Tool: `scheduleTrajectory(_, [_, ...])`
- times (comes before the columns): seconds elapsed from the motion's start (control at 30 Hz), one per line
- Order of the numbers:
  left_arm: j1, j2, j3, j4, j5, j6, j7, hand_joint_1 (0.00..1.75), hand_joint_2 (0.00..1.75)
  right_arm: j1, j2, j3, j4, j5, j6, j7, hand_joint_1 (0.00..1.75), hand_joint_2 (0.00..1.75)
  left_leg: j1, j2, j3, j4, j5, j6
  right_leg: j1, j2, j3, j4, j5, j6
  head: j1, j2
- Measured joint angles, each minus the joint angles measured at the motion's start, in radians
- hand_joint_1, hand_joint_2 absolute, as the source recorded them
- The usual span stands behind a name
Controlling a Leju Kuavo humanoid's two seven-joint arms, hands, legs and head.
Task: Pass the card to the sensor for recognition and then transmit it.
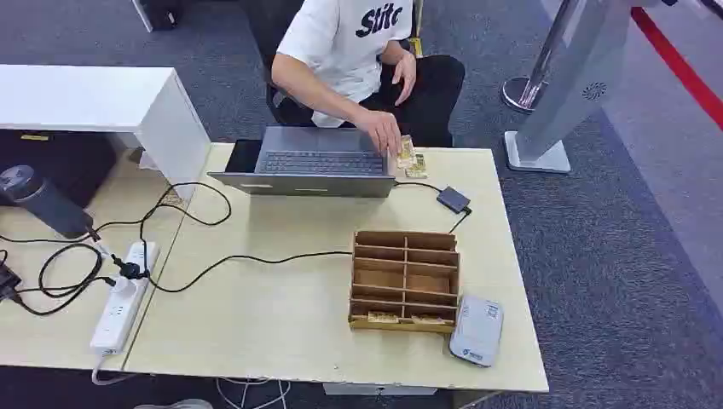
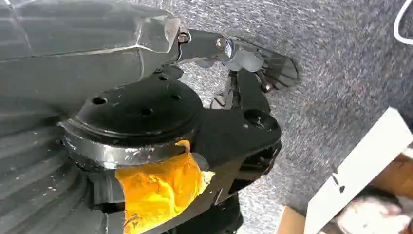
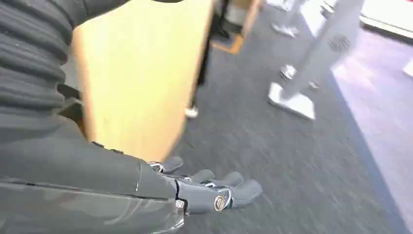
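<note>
A: Where are the cards seen, and how are they oriented?

B: Small yellowish printed cards (image 1: 407,156) are seen on the far edge of the pale wooden desk (image 1: 281,332), just right of the open grey laptop (image 1: 317,162), under a seated person's hand (image 1: 382,129). Their long axis cannot be made out at this size. More cards of the same kind (image 1: 384,317) are seen lying in the nearest row of the brown wooden compartment box (image 1: 405,279).

A: And the sensor?

B: A flat grey rounded card reader (image 1: 477,330) is noted touching the box's near right corner, its long axis running roughly toward and away from the robot, slightly tilted.

A: Hand poses?

B: The right hand (image 3: 209,187) is seen beside the desk's side, over dark carpet (image 3: 272,161), fingers extended and slightly apart, nothing held. The left hand (image 2: 243,63) is seen over carpet, fingers partly curled, nothing held; whether apart or closed cannot be told.
</note>
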Motion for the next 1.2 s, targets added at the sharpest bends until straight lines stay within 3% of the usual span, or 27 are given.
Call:
scheduleTrajectory(0.03, [0.0, 0.001, -0.003, 0.0, -0.008, -0.002, 0.0, 0.0, 1.75, 0.002, -0.006, -0.043, -0.011, 0.025, -0.044, -0.004, 0.0, 1.75, 0.0, 0.0, 0.0, 0.0, 0.0, 0.0, 0.0, 0.0, 0.0, 0.0, 0.0, 0.0, 0.001, 0.0])
scheduleTrajectory(0.1, [0.0, 0.003, -0.017, 0.0, -0.028, -0.006, 0.0, 0.0, 1.75, 0.0, -0.028, -0.133, -0.025, 0.079, -0.199, -0.004, 0.0, 1.75, 0.0, 0.0, 0.0, 0.0, 0.0, 0.0, 0.0, -0.001, 0.0, 0.0, 0.0, 0.0, 0.0, 0.0])
scheduleTrajectory(0.17, [0.0, 0.006, -0.031, 0.0, -0.052, -0.013, 0.003, 0.0, 1.75, -0.005, -0.053, -0.201, -0.027, 0.099, -0.337, 0.037, 0.0, 1.75, 0.001, 0.0, 0.0, 0.0, 0.0, -0.001, 0.001, -0.001, 0.0, 0.0, 0.0, 0.0, 0.001, 0.0])
scheduleTrajectory(0.23, [0.0, 0.009, -0.049, 0.0, -0.067, -0.017, 0.007, 0.0, 1.75, -0.006, -0.069, -0.252, -0.027, 0.116, -0.42, 0.028, 0.0, 1.75, 0.001, 0.0, 0.0, 0.0, 0.0, -0.001, 0.001, -0.001, 0.0, 0.001, 0.0, 0.0, 0.001, 0.0])
scheduleTrajectory(0.27, [-0.001, 0.009, -0.053, 0.001, -0.068, -0.014, 0.011, 0.0, 1.75, -0.006, -0.076, -0.272, -0.027, 0.128, -0.428, 0.013, 0.0, 1.75, 0.001, 0.0, 0.0, -0.001, 0.0, -0.001, 0.001, 0.0, 0.0, 0.001, 0.0, 0.0, 0.0, 0.0])
scheduleTrajectory(0.3, [-0.001, 0.01, -0.055, 0.001, -0.068, -0.009, 0.012, 0.0, 1.75, -0.006, -0.084, -0.291, -0.029, 0.159, -0.421, -0.003, 0.0, 1.75, 0.001, 0.0, 0.0, -0.001, 0.0, -0.001, 0.001, 0.0, 0.0, 0.001, 0.0, 0.0, 0.0, 0.0])
scheduleTrajectory(0.37, [-0.001, 0.014, -0.059, 0.001, -0.061, -0.016, 0.025, 0.0, 1.75, -0.006, -0.101, -0.375, -0.059, 0.36, -0.39, -0.019, 0.0, 1.75, 0.001, 0.0, -0.001, -0.001, 0.001, -0.001, 0.001, 0.0, 0.0, 0.001, 0.0, 0.0, 0.0, 0.0])
scheduleTrajectory(0.5, [0.0, 0.023, -0.059, 0.001, -0.037, 0.003, 0.054, 0.0, 1.75, -0.046, -0.062, -0.738, -0.231, 1.155, -0.268, -0.025, 0.0, 1.75, 0.002, 0.0, 0.0, -0.001, 0.002, -0.002, 0.001, 0.0, 0.0, 0.002, 0.001, -0.001, 0.001, 0.0])
scheduleTrajectory(0.53, [-0.001, 0.025, -0.059, 0.001, -0.034, 0.002, 0.067, 0.0, 1.75, -0.038, 0.0, -0.82, -0.344, 1.345, -0.203, -0.025, 0.0, 1.75, 0.002, -0.003, -0.001, -0.001, 0.002, -0.003, 0.002, -0.003, 0.0, 0.002, 0.001, -0.001, 0.0, 0.0])
scheduleTrajectory(0.57, [0.0, 0.025, -0.058, 0.001, -0.02, 0.013, 0.065, 0.0, 1.75, -0.019, 0.053, -0.868, -0.486, 1.469, -0.149, -0.023, 0.0, 1.75, 0.003, -0.006, -0.002, -0.001, 0.003, -0.003, 0.002, -0.006, 0.001, 0.002, 0.0, -0.002, 0.001, 0.0])
scheduleTrajectory(0.6, [0.001, 0.021, -0.056, 0.001, -0.001, 0.039, 0.057, 0.0, 1.75, 0.003, 0.14, -0.9, -0.681, 1.57, -0.121, 0.013, 0.0, 1.75, 0.004, -0.009, -0.002, -0.001, 0.004, -0.005, 0.004, -0.009, 0.0, 0.002, 0.0, -0.002, 0.001, 0.0])
scheduleTrajectory(0.67, [0.004, 0.014, -0.047, 0.001, 0.01, 0.066, 0.046, 0.0, 1.75, 0.036, 0.267, -0.873, -0.994, 1.64, -0.203, 0.078, 0.0, 1.75, 0.004, -0.007, -0.001, -0.001, 0.004, -0.005, 0.004, -0.006, -0.002, 0.003, 0.0, -0.003, -0.002, 0.0])
scheduleTrajectory(0.73, [0.003, 0.006, -0.045, 0.001, 0.005, 0.074, 0.043, 0.0, 1.75, 0.057, 0.324, -0.831, -1.169, 1.714, -0.276, 0.029, 0.0, 1.75, 0.003, -0.006, -0.001, -0.002, 0.005, -0.007, 0.004, -0.006, -0.003, 0.005, -0.001, -0.005, -0.006, 0.0])
scheduleTrajectory(0.77, [0.003, 0.006, -0.044, 0.001, 0.0, 0.073, 0.043, 0.0, 1.75, 0.063, 0.337, -0.814, -1.217, 1.756, -0.318, 0.001, 0.0, 1.75, 0.004, -0.005, -0.001, -0.002, 0.005, -0.007, 0.004, -0.005, -0.003, 0.005, -0.001, -0.005, -0.003, 0.0])
scheduleTrajectory(0.8, [0.003, 0.005, -0.045, 0.001, -0.01, 0.072, 0.045, 0.0, 1.75, 0.077, 0.336, -0.788, -1.266, 1.793, -0.404, -0.018, 0.0, 1.75, 0.004, -0.005, -0.001, -0.002, 0.005, -0.007, 0.004, -0.005, -0.003, 0.005, -0.001, -0.005, -0.003, 0.0])
scheduleTrajectory(0.9, [0.003, 0.005, -0.041, 0.001, 0.002, 0.079, 0.045, 0.0, 1.75, 0.14, 0.322, -0.645, -1.366, 1.893, -0.599, -0.021, 0.0, 1.75, 0.004, -0.004, -0.002, -0.003, 0.005, -0.007, 0.004, -0.005, -0.003, 0.005, -0.001, -0.006, -0.003, 0.0])
scheduleTrajectory(0.97, [0.003, 0.003, -0.037, 0.001, 0.013, 0.092, 0.042, 0.0, 1.75, 0.213, 0.362, -0.506, -1.504, 2.098, -0.616, 0.051, 0.0, 1.75, 0.004, -0.003, -0.002, -0.003, 0.005, -0.007, 0.004, -0.003, -0.003, 0.005, -0.001, -0.006, -0.003, 0.0])
scheduleTrajectory(1.03, [0.002, -0.003, -0.034, 0.001, 0.011, 0.097, 0.042, 0.0, 1.75, 0.26, 0.396, -0.316, -1.636, 2.302, -0.645, 0.172, 0.0, 1.75, 0.004, 0.0, -0.001, -0.003, 0.004, -0.009, 0.004, -0.001, -0.005, 0.005, 0.0, -0.007, -0.005, 0.0])
scheduleTrajectory(1.07, [0.0, -0.004, -0.034, 0.001, 0.008, 0.099, 0.042, 0.0, 1.75, 0.273, 0.401, -0.236, -1.668, 2.337, -0.674, 0.225, 0.0, 1.75, 0.004, -0.001, -0.001, -0.004, 0.005, -0.01, 0.004, -0.001, -0.006, 0.006, -0.001, -0.008, -0.005, 0.0])
scheduleTrajectory(1.2, [0.001, -0.007, -0.034, 0.001, -0.024, 0.101, 0.046, 0.0, 1.75, 0.273, 0.384, -0.021, -1.738, 2.421, -0.795, 0.257, 0.0, 1.75, 0.005, 0.0, -0.001, -0.004, 0.006, -0.012, 0.005, 0.0, -0.005, 0.006, 0.0, -0.009, -0.004, 0.0])
